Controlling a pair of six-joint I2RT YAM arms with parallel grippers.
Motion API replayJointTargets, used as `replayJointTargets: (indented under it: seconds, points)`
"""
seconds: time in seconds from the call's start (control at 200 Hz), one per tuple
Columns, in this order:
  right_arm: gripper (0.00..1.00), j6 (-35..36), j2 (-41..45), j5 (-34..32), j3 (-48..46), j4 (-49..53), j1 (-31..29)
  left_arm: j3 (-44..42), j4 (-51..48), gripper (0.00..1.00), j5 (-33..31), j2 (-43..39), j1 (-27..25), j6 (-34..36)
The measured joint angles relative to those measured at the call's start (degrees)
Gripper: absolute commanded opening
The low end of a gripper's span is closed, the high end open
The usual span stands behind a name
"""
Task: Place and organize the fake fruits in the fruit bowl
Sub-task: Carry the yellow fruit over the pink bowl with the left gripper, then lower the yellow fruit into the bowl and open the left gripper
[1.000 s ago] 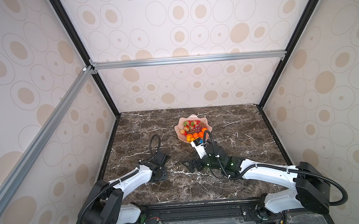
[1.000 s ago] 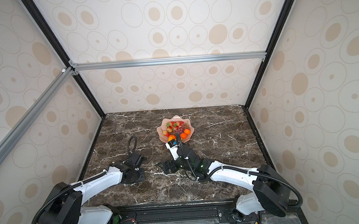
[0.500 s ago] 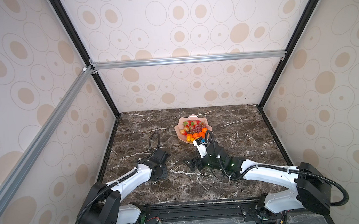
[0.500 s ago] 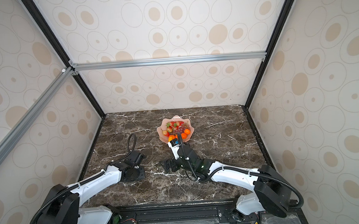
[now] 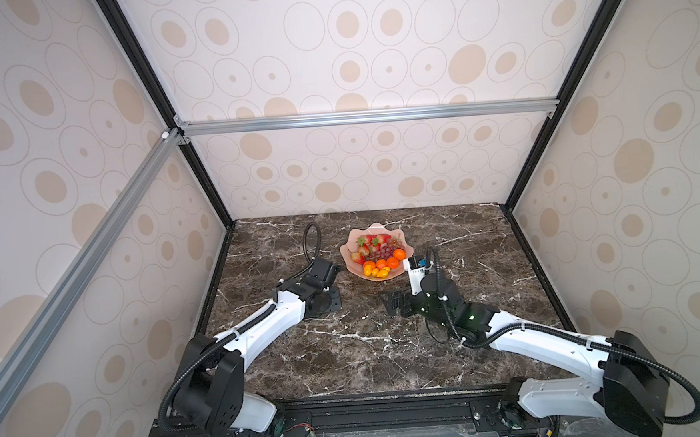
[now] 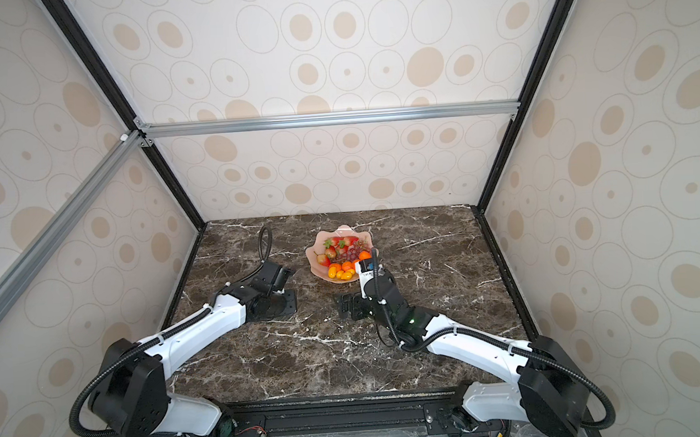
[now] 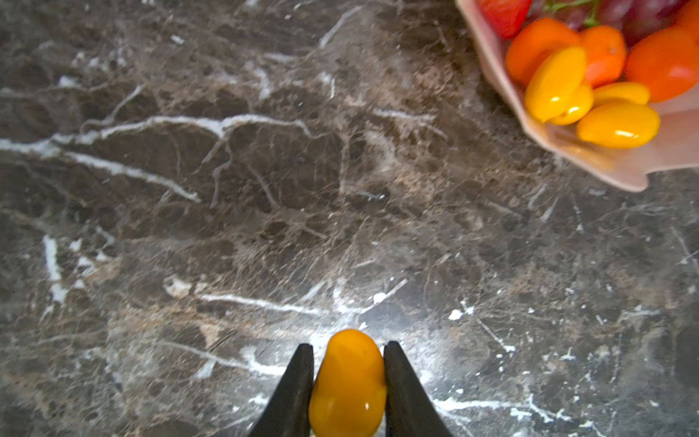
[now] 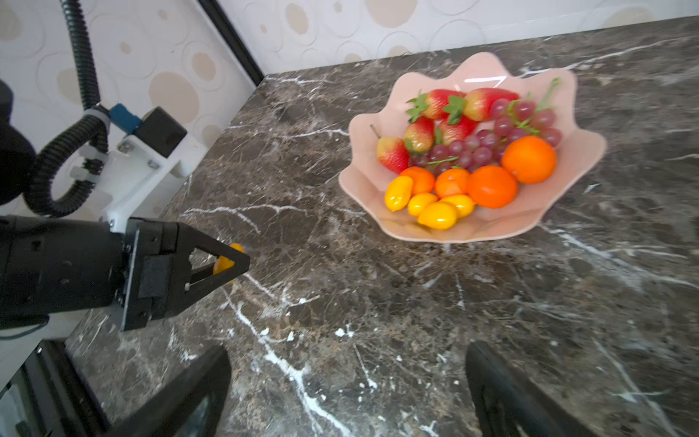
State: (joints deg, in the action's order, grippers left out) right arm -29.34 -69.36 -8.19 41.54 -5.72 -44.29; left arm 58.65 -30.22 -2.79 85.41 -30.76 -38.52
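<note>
Marble tabletop (image 7: 227, 189): left end effector (image 7: 348, 345) low, pointing steeply down, pinching yellow fruit (image 7: 348, 382); right end effector (image 8: 348, 350) spread wide.

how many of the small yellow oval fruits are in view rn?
5. Four yellow oval fruits cluster in the fruit bowl beside the tangerines; the fifth fruit is pinched in the left gripper, outside the bowl. More may be hidden underneath.

Left gripper (image 7: 348, 345) is carrying the yellow fruit (image 7: 348, 386) forward, closing on the bowl (image 7: 491, 64) ahead and right of it. Right gripper (image 8: 348, 348) is sliding sideways, clearing the bowl's front.
</note>
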Motion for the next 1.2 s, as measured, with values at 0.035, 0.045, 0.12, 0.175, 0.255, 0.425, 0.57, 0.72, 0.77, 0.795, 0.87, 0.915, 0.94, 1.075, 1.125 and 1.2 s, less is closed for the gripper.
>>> replayJointTargets:
  seconds: [0.035, 0.045, 0.12, 0.175, 0.255, 0.425, 0.57, 0.72, 0.77, 0.795, 0.87, 0.915, 0.94, 1.075, 1.125, 1.2]
  points:
    - [1.00, -0.4, 0.5, 0.0, -0.1, 0.7, 1.5, 1.6, 0.3, 0.31, 0.2, 1.3, -0.3, 0.3]
    - [1.00, -0.5, 0.6, 0.0, -0.2, 0.9, 1.7, 2.1, 0.4, 0.31, 0.2, 1.8, -0.4, 0.3]
    - [1.00, -1.3, 1.6, 0.1, -0.4, 2.3, 4.5, 6.0, 1.0, 0.31, 0.7, 4.9, -1.0, 0.9]
    - [1.00, -1.6, 2.1, 0.4, -0.5, 3.3, 6.1, 9.1, 1.3, 0.30, 1.0, 7.2, -1.4, 1.3]
    - [1.00, -1.8, 2.7, 1.0, -0.5, 4.8, 8.2, 13.7, 1.5, 0.30, 1.4, 10.8, -2.1, 2.3]
    - [1.00, -2.6, 3.2, 3.1, -0.5, 7.4, 12.3, 22.8, 1.5, 0.30, 2.1, 18.4, -3.4, 3.9]
    - [1.00, -2.6, 4.2, 3.8, -0.5, 9.2, 14.0, 29.0, 1.3, 0.30, 3.0, 24.1, -4.0, 5.0]
    - [1.00, -2.6, 5.4, 3.9, -0.5, 10.9, 14.6, 34.7, 0.8, 0.30, 4.1, 29.0, -4.8, 5.7]
    - [1.00, -2.6, 5.8, 3.9, -0.5, 11.3, 14.9, 36.5, 0.7, 0.30, 4.4, 30.4, -5.2, 6.0]
    - [1.00, -2.6, 6.1, 3.9, -0.5, 11.5, 15.0, 37.2, 0.7, 0.30, 4.5, 31.1, -5.5, 6.2]
    - [1.00, -2.6, 6.7, 3.9, -0.5, 12.0, 15.4, 39.4, 0.4, 0.30, 5.0, 33.0, -6.4, 6.6]
    - [1.00, -2.6, 7.1, 3.9, -0.5, 12.2, 15.7, 40.7, 0.3, 0.30, 5.4, 34.1, -7.0, 6.9]
    - [1.00, -2.6, 7.3, 3.9, -0.5, 12.2, 15.8, 41.3, 0.2, 0.30, 5.5, 34.7, -7.3, 7.0]
    - [1.00, -2.7, 8.2, 3.9, -0.8, 12.7, 16.8, 43.7, -0.5, 0.30, 6.3, 37.0, -8.3, 7.5]
    - [1.00, -2.7, 8.5, 3.9, -1.0, 13.0, 17.0, 44.7, -0.8, 0.30, 6.6, 38.0, -8.4, 7.6]
    - [1.00, -2.8, 8.9, 3.9, -1.1, 13.6, 17.3, 46.0, -1.0, 0.30, 6.9, 39.1, -8.7, 7.8]
